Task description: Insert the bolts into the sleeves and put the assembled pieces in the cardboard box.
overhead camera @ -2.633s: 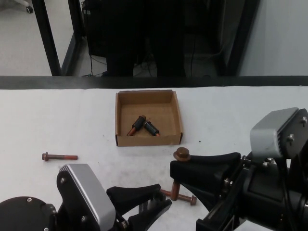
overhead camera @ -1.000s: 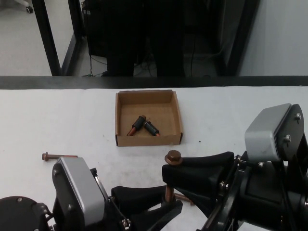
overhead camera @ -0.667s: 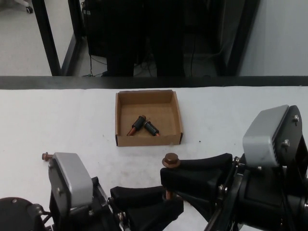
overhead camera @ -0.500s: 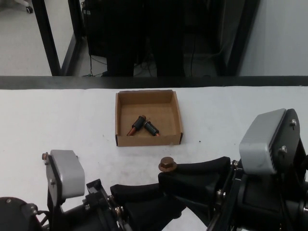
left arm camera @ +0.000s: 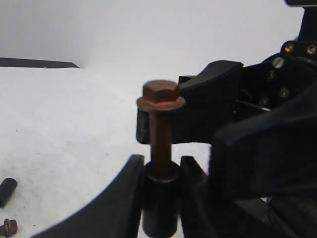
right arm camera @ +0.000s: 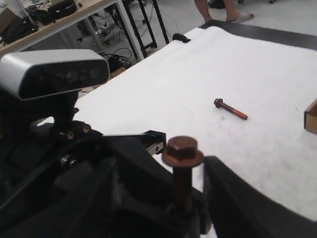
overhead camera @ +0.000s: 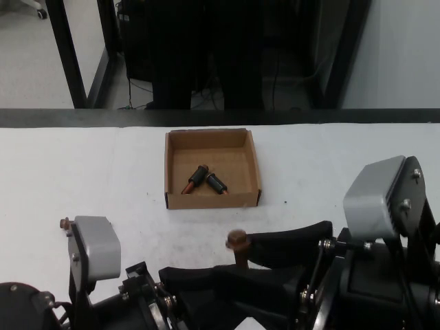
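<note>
**Desk:** What have the grippers got?

**Me:** My left gripper (left arm camera: pixel 161 171) is closed on the black sleeve (left arm camera: pixel 159 208). Both fingers press its sides, and it stands upright with its mouth up. My right gripper (right arm camera: pixel 183 196) is open around the copper bolt (left arm camera: pixel 161 131) (hex head on top, shaft straight down). The shaft's tip sits in the sleeve's mouth.

**Desk:** And where's that against the box?

**Me:** From the high view, both arms are crowded together at the near edge of the bench (overhead camera: pixel 357 148). The cardboard box (overhead camera: pixel 213 200) stands well apart, farther out near the middle, open side up. A stretch of white bench lies between its near wall and the bolt head. Two assembled pieces (overhead camera: pixel 198 177) lie inside in a V, toward the near wall.

**Desk:** Anything by the edges?

**Me:** A loose bolt (right arm camera: pixel 230 109) lies flat out to the left, well away from the box, its head just past my left wrist camera (overhead camera: pixel 96 247). The left wrist view catches a loose sleeve (left arm camera: pixel 7 190) and a second loose bolt (left arm camera: pixel 7 227) on the bench below the grippers. Behind the box, the bench ends at a dark strip (overhead camera: pixel 220 117).
</note>
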